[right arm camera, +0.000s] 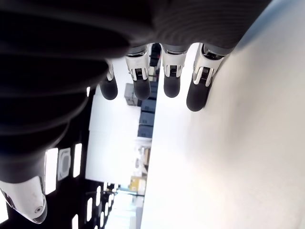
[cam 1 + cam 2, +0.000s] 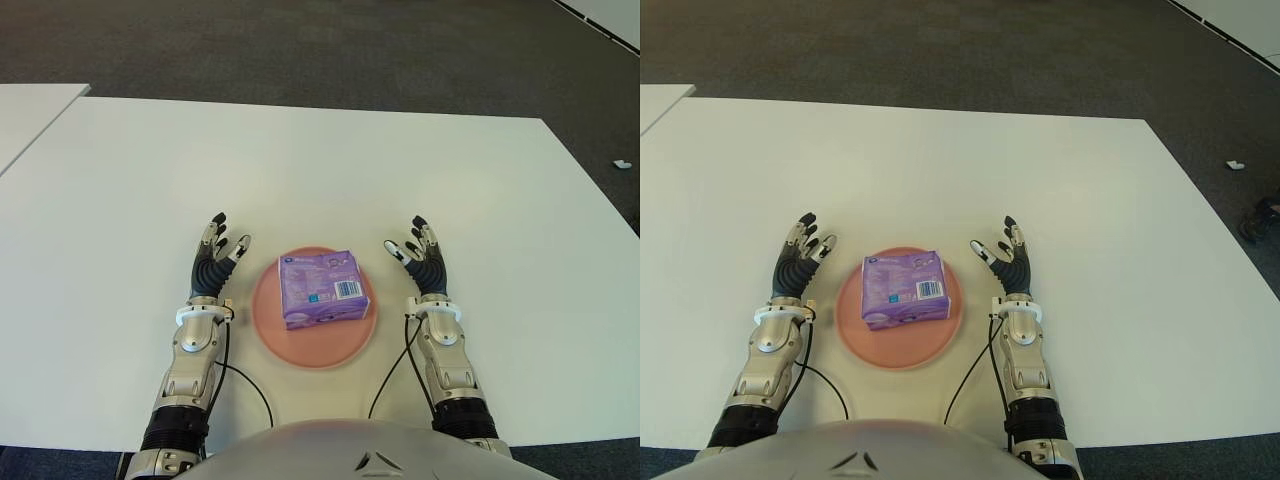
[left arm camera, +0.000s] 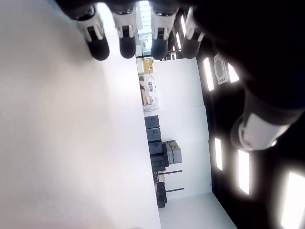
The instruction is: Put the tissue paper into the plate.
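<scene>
From the head cameras there wasn't much around: a big white table (image 2: 300, 160) with a smooth matte top, dark grey carpet (image 2: 300, 50) behind it, a second white table's corner (image 2: 30, 110) off to the robot's left, and a small white scrap (image 2: 622, 164) on the floor far right. Nothing blocked the middle of the table. The plate (image 2: 330, 350) was round, flat and salmon-pink, and the tissue paper (image 2: 321, 288) sat right on it, a soft squarish pack in shiny purple plastic wrap with a white barcode label, turned a bit askew. The left hand (image 2: 214, 262) was just beside the plate on its left, the right hand (image 2: 421, 262) just beside it on the right, both apart from the pack, dark ribbed palms with silver wrists and thin black cables trailing back. In the left wrist view the fingers (image 3: 126, 33) were stretched out straight over the white tabletop, gripping nothing, with some office cabinets (image 3: 157, 143) far behind. Same deal in the right wrist view: fingers (image 1: 171, 74) extended, loose, nothing between them, tabletop (image 1: 238, 162) bare alongside.
</scene>
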Controlling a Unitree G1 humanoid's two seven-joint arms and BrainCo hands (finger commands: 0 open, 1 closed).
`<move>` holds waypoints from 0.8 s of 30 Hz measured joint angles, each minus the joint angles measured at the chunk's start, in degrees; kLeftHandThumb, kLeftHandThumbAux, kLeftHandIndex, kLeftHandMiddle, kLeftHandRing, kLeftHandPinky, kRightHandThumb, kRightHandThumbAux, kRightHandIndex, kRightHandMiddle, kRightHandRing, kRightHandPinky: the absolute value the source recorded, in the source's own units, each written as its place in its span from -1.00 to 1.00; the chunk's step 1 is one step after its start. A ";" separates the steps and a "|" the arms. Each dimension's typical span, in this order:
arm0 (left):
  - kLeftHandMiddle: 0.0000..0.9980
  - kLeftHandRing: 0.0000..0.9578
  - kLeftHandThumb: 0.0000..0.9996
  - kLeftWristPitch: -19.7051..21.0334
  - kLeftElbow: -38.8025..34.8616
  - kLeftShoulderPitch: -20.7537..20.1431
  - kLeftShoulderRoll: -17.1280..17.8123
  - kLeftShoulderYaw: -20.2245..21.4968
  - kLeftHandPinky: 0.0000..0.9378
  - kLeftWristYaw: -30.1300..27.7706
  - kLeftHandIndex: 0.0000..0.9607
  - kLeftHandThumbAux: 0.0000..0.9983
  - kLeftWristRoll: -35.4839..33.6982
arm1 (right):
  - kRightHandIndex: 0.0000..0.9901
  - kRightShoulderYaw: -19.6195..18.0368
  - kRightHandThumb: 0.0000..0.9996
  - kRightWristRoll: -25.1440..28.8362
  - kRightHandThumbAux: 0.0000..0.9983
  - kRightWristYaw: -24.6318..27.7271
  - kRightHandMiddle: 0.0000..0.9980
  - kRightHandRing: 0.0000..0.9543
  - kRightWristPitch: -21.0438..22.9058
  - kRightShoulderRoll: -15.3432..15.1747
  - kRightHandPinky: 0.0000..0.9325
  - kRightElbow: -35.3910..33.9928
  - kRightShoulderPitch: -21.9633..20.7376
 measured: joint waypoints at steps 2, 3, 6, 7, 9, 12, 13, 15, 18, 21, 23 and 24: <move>-1.00 -1.00 -1.00 0.00 0.00 0.00 0.00 0.00 -1.00 -0.01 -1.00 0.09 0.00 | -1.00 -0.15 -0.96 0.17 0.30 0.33 -1.00 -1.00 0.03 0.01 -1.00 0.00 -0.06; -1.00 -1.00 -1.00 -0.01 0.00 -0.01 0.00 0.01 -1.00 -0.02 -1.00 0.09 0.00 | -1.00 -0.25 -0.95 0.36 0.30 0.50 -1.00 -1.00 0.06 0.02 -1.00 0.00 -0.10; -1.00 -1.00 -1.00 -0.01 0.01 0.00 0.00 0.02 -1.00 -0.04 -1.00 0.09 -0.01 | -1.00 -0.45 -0.94 1.00 0.30 0.90 -1.00 -1.00 0.32 0.05 -1.00 0.00 -0.32; -1.00 -1.00 -1.00 -0.02 0.02 0.00 0.00 0.02 -1.00 -0.04 -1.00 0.09 -0.01 | -1.00 -0.48 -0.94 1.11 0.30 1.03 -1.00 -1.00 0.47 0.07 -1.00 0.01 -0.46; -1.00 -1.00 -1.00 -0.02 0.03 0.00 0.00 0.02 -1.00 -0.07 -1.00 0.09 -0.01 | -1.00 -0.52 -0.94 1.33 0.30 1.23 -1.00 -1.00 0.85 0.11 -1.00 0.04 -0.73; -1.00 -1.00 -1.00 -0.02 0.05 -0.01 0.03 0.02 -1.00 -0.12 -1.00 0.09 -0.01 | -1.00 -0.54 -0.93 1.77 0.30 1.55 -1.00 -1.00 1.18 0.17 -1.00 0.06 -0.97; -1.00 -1.00 -1.00 -0.03 0.05 -0.01 0.05 0.03 -1.00 -0.13 -1.00 0.08 -0.01 | -1.00 -0.54 -0.93 1.88 0.30 1.60 -1.00 -1.00 1.18 0.21 -1.00 0.06 -0.98; -1.00 -1.00 -1.00 -0.03 0.05 -0.01 0.09 0.04 -1.00 -0.16 -1.00 0.08 -0.01 | -1.00 -0.54 -0.93 2.04 0.29 1.64 -1.00 -1.00 1.19 0.25 -1.00 0.06 -0.99; -1.00 -1.00 -1.00 -0.03 0.05 -0.01 0.12 0.05 -1.00 -0.26 -1.00 0.08 0.00 | -1.00 -0.54 -0.93 2.09 0.29 1.67 -1.00 -1.00 1.19 0.30 -1.00 0.06 -1.00; -1.00 -1.00 -1.00 -0.03 0.05 -0.01 0.13 0.05 -1.00 -0.30 -1.00 0.08 0.00 | -1.00 -0.54 -0.92 2.12 0.30 1.68 -1.00 -1.00 1.19 0.39 -1.00 0.06 -1.00; -1.00 -1.00 -1.00 -0.03 0.05 -0.01 0.14 0.05 -1.00 -0.31 -1.00 0.08 0.00 | -1.00 -0.54 -0.92 2.18 0.30 1.70 -1.00 -1.00 1.19 0.42 -1.00 0.05 -1.00; -1.00 -1.00 -1.00 -0.02 0.05 -0.01 0.14 0.05 -1.00 -0.31 -1.00 0.09 0.00 | -1.00 -0.54 -0.92 2.21 0.31 1.75 -1.00 -1.00 1.19 0.43 -1.00 0.04 -1.00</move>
